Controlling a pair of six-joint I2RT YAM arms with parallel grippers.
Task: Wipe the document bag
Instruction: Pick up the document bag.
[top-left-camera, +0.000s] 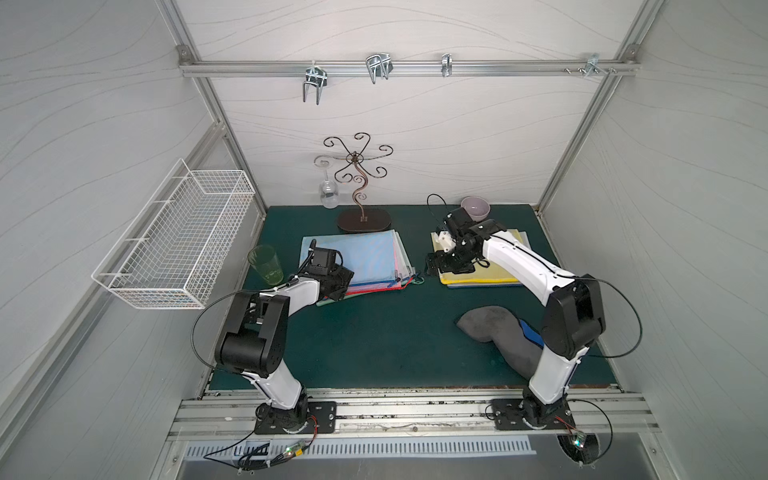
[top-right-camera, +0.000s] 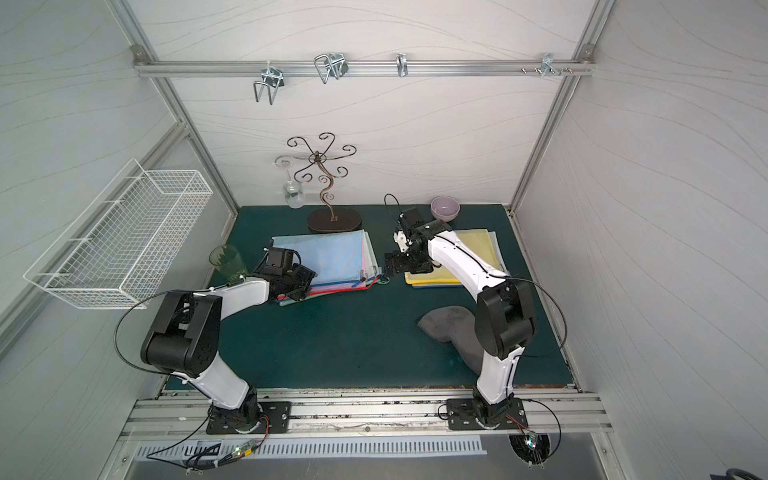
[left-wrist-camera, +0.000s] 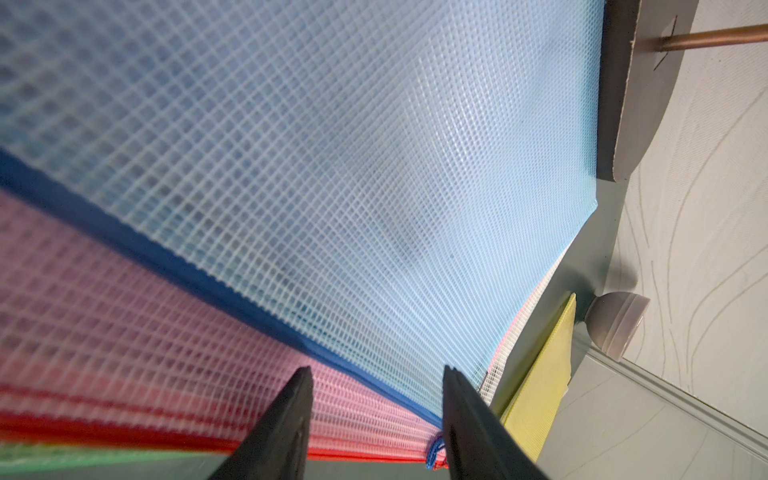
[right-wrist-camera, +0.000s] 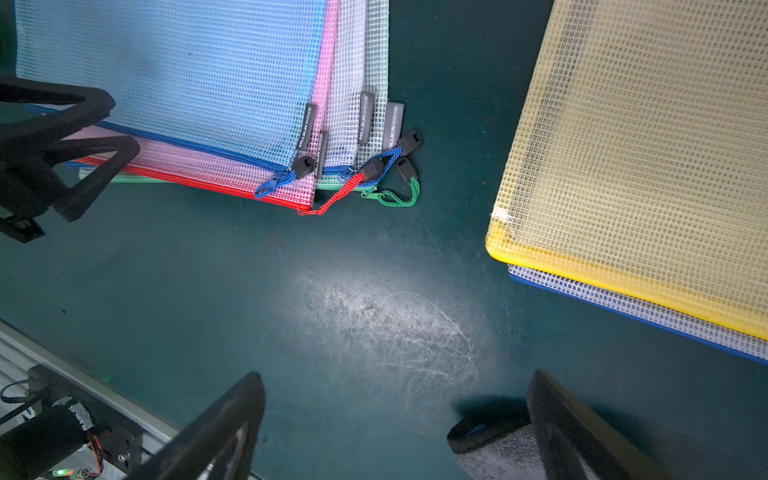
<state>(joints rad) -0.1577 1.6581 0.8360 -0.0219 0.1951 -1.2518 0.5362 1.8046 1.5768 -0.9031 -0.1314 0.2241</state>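
Fingers (left-wrist-camera: 286, 428) of left gripper (left-wrist-camera: 377, 368) spread over the blue document bag (left-wrist-camera: 332, 166); right gripper (right-wrist-camera: 397, 374) gapes above mat (right-wrist-camera: 249, 270)

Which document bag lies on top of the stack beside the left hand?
The light blue bag; the pink bag, white bag and green bag lie beneath it.
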